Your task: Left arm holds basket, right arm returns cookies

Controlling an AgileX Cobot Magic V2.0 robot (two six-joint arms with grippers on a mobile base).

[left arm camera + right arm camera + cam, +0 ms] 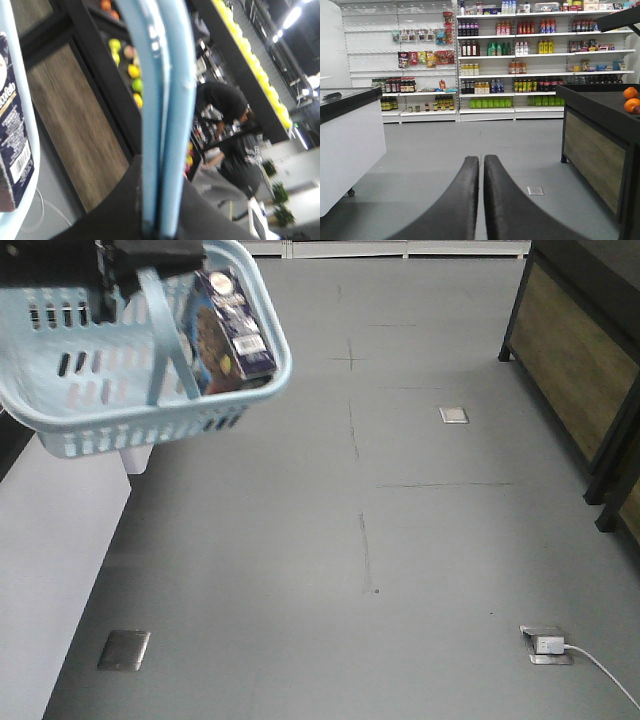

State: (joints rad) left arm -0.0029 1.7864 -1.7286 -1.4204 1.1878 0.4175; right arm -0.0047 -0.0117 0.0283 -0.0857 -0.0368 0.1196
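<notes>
One cookies box (pixel 225 330) aslant in basket (pixel 60 390), handle (pixel 165 100) within left tool (pixel 160 215).

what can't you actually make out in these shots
- Exterior front view: top edge cuts off the left arm; the basket wall hides the cookies box's lower end and anything beneath it.
- Left wrist view: the basket handle blocks the centre; the box is cut by the left edge, the handle blurred.
- Right wrist view: only the right gripper fingers show; labels on the shelf bottles too small to read.
</notes>
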